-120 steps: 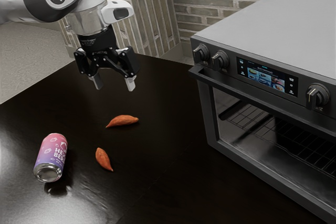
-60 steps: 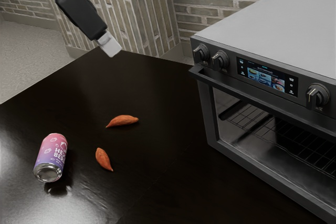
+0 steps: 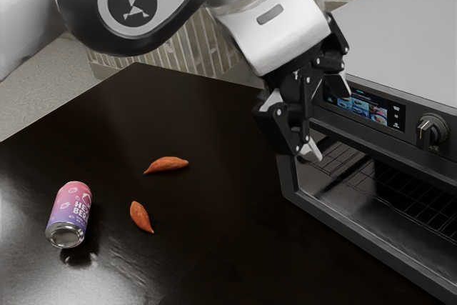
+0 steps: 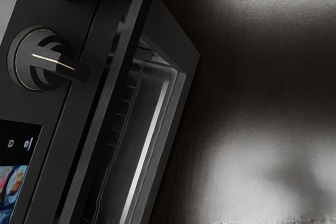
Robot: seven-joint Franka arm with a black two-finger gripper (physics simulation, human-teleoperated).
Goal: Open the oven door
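The gripper (image 3: 326, 118) is held wide, with one fingertip seen above the handle (image 3: 400, 155) and one below, likely so that it can be pinched, though it cannot be told if it is touched. The door (image 3: 341, 194) is seen shut on the near side of the oven (image 3: 407, 33), at the exterior view's right, and will likely need to be pulled out and down. The can (image 3: 69, 216) and potatoes (image 3: 166, 165) are set well apart, to the left, so they are less likely to be bumped.
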